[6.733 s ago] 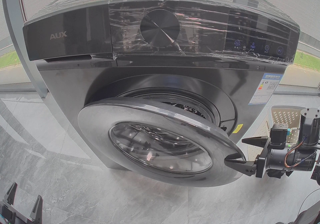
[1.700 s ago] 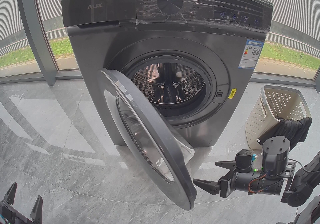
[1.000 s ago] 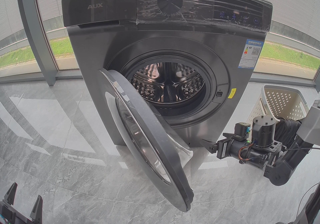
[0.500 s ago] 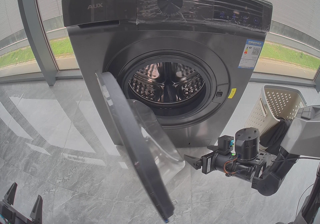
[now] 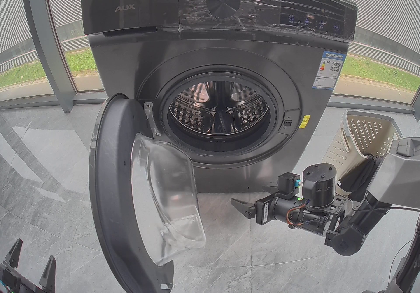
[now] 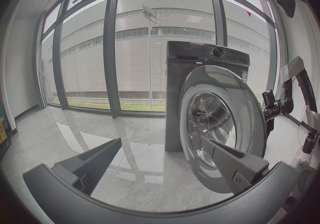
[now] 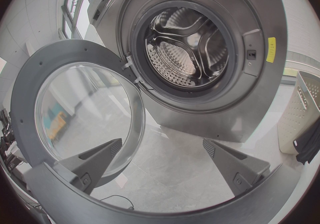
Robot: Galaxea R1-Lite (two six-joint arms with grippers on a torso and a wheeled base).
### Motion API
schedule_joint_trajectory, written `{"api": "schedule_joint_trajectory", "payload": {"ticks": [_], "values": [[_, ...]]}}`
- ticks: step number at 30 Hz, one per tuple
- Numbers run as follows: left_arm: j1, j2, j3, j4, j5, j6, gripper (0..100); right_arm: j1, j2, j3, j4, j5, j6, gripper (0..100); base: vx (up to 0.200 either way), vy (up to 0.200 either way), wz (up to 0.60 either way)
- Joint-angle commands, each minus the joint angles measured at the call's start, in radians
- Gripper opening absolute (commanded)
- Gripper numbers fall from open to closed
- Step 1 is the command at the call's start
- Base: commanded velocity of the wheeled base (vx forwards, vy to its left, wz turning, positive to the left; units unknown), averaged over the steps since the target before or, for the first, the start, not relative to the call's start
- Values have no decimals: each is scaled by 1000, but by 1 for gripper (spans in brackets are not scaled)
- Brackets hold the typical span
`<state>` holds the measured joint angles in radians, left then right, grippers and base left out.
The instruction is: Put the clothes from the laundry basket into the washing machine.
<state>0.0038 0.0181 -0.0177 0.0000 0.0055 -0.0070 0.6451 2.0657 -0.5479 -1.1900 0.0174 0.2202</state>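
— Clothes [image 5: 365, 176]; where are they?
— Draped dark over the rim of the laundry basket [image 5: 372, 130], just right of the washing machine [image 5: 127, 66]; its door [image 5: 111, 167] stands wide open to the left; drum [image 5: 218, 108] in plain sight.
— And the grippers?
— Right gripper [image 5: 248, 193] hangs low before the machine, jaws spread, holding nothing; left gripper [image 5: 33, 258] well off to its front-left, likewise spread.

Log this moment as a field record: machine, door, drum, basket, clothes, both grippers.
Washing machine: front-loader on grey floor.
Door: wide open, at the opening's left.
Drum: no clothes visible inside.
Laundry basket: cream, on the floor right of the machine.
Clothes: dark garment hanging over the basket's edge.
Right gripper: open, empty, low before the machine, near the basket.
Left gripper: open, empty, low at the robot's left.
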Motion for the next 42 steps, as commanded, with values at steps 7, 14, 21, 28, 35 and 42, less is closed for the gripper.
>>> {"api": "schedule_joint_trajectory", "payload": {"ticks": [7,14,21,28,35,42], "values": [[1,-17,18,-2,-1,-1,100,4,74,-173,87,42,-1,100,-86,0,0],[1,-17,16,-2,-1,-1,100,47,132,-221,105,49,-1,100,0,0,0],[1,-17,16,0,1,1,100,108,152,-231,110,42,-1,100,0,0,0],[1,-17,18,-2,1,1,100,166,201,-293,82,44,2,100,0,0,0],[1,-17,16,0,1,1,100,197,254,-326,-5,39,5,100,0,0,0],[1,-17,16,0,1,1,100,185,240,-325,-17,39,21,100,0,0,0]]}}
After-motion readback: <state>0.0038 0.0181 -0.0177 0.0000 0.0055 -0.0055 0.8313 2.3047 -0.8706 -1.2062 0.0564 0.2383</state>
